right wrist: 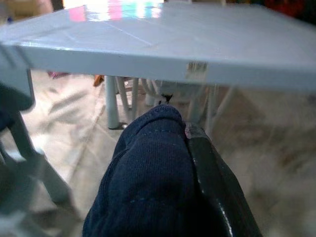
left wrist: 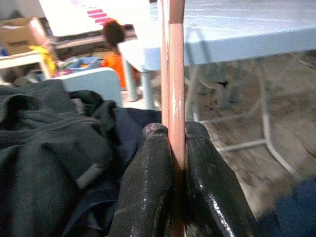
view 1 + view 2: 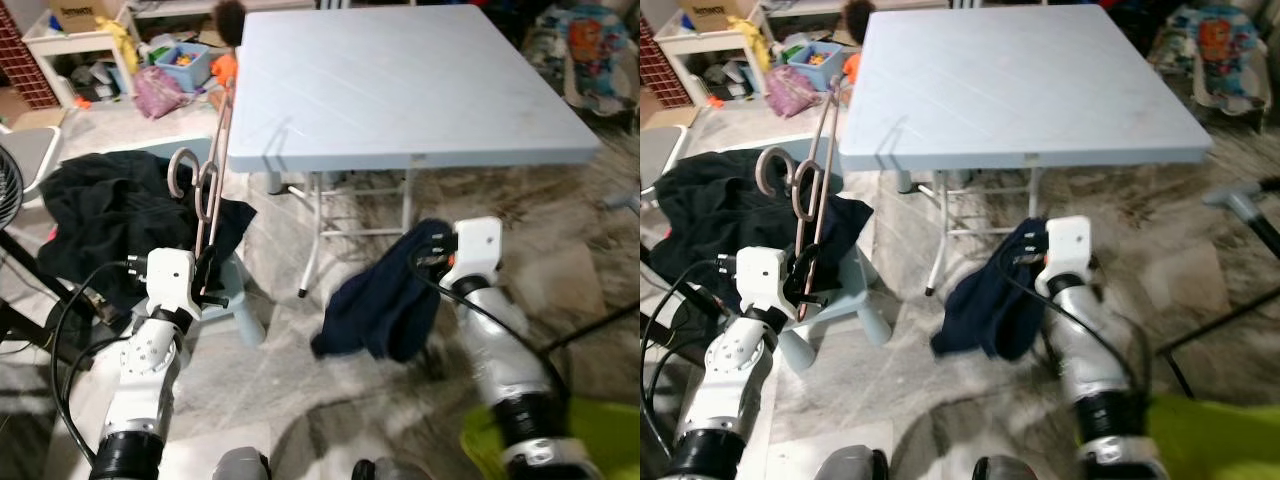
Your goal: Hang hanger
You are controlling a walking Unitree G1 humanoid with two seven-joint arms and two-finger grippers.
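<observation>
Pale blue square folding table [image 3: 400,90]: landmark.
Pink slim hanger [image 3: 205,190]: at the table's near left corner, upright, hook free for hanging; bar clenched between left gripper [image 3: 208,268] fingers [image 2: 148,187].
Navy blue cloth garment [image 3: 385,295]: below the table's front edge, dangling, pinched by right gripper [image 3: 432,256].
Black clothes heap [image 3: 120,215]: left of the table.

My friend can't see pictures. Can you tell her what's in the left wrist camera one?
The left claw is shut on a pink hanger, whose thin rods stand up between its two black fingers. Dark clothes are heaped beside it, and a pale blue table stands behind on white legs.
</observation>
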